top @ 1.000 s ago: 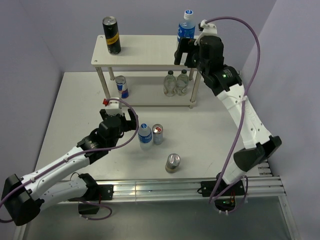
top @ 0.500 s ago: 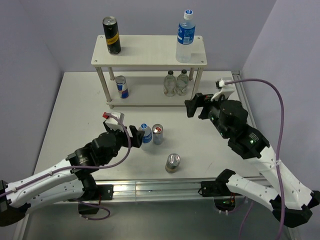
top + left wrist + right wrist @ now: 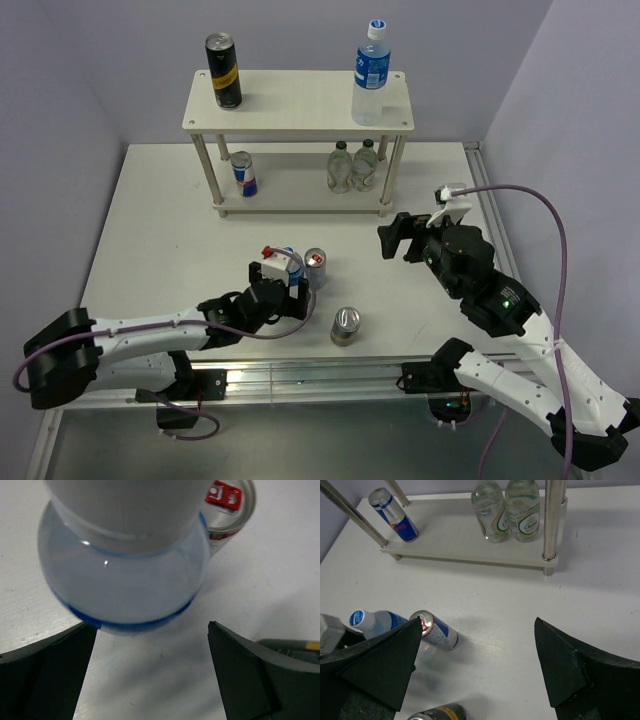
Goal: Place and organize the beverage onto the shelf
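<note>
The left arm is now stretching low across the white surface (image 3: 150, 230). The left hand (image 3: 285, 282) was just left of the water bottle (image 3: 289, 262) half a second ago and is now closing in on it. In the left wrist view its fingers (image 3: 45, 675) are spreading wide and gripping nothing. The bottle's clear shoulder and pale cap are sitting just ahead of the tips; whether they are touching it cannot be told. The right hand (image 3: 395, 237) was up at the shelf's top board a second ago. It is now hanging over the surface in front of the shelf (image 3: 300, 100), barely shifted in the last half second, its fingers (image 3: 375, 660) parted and empty.

The cream shelf is standing at the far side of the surface — two boards on thin round legs. On the top board a black-and-gold can (image 3: 224, 70) is standing at the left end and a second water bottle (image 3: 370, 70) at the right end. On the lower board a slim blue-and-silver can (image 3: 243, 173) is standing at the left, with two clear green-labelled bottles (image 3: 507, 512) side by side at the right.

On the surface, a second slim can (image 3: 316, 268) with a red tab is standing just beside the bottle that the left hand is approaching. Another black-and-gold can (image 3: 346, 325) is standing nearer the arms.

The white print on the blue labels and the writing on the green ones are showing too small to read.
</note>
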Controlling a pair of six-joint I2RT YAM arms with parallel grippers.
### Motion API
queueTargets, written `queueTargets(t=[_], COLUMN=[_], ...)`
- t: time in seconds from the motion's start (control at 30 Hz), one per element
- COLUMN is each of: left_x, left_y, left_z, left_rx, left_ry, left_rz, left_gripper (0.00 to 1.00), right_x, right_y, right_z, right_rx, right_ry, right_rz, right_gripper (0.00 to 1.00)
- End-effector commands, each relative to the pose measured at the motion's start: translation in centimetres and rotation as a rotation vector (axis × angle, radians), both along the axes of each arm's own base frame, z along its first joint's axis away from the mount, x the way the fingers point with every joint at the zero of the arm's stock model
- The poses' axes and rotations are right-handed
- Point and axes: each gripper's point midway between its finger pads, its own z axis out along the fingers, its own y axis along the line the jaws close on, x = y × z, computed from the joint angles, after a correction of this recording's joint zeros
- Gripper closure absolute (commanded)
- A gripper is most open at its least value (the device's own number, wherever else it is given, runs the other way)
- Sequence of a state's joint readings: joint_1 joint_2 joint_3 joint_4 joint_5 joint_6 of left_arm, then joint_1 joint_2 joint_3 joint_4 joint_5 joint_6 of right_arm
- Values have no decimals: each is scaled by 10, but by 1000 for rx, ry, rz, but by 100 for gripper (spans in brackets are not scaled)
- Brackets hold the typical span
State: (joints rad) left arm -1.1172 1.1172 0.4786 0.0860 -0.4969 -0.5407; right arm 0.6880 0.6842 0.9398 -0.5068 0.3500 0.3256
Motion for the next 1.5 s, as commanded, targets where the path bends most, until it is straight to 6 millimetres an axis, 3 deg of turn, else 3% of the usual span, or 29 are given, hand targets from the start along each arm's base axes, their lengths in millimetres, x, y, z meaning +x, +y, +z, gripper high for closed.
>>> queueTargets(t=[0.0, 0.23, 0.6, 0.73, 1.07, 1.13, 1.2, 1.33, 1.47], left_x=[24, 43, 65, 72, 71, 69, 68, 64, 63], left_y=[-18, -23, -12, -7, 4, 3, 5, 14, 20], left_z=[26, 9, 7, 10, 3, 4, 8, 26, 82], left_rx=[-94, -37, -15, -34, -47, -55, -57, -16, -42], left_ry=[-87, -152, -234, -249, -239, -234, -228, -222, -236], left_rz=[80, 133, 182, 194, 208, 202, 210, 259, 295], left_gripper=[1, 1, 1, 7, 45, 67, 98, 100, 100], right_x=[-7, -14, -17, -17, -16, -15, -15, -14, -15], right_y=[-1, -4, -3, -3, -4, -4, -4, -5, -4], right_z=[17, 22, 24, 22, 20, 19, 18, 19, 19], right_rx=[50, 63, 76, 72, 68, 65, 65, 67, 71], right_ry=[-50, -70, -79, -76, -74, -73, -72, -75, -76], right_rz=[17, 33, 49, 46, 36, 35, 33, 30, 34], right_gripper=[0, 0, 0, 0, 0, 0, 0, 0, 0])
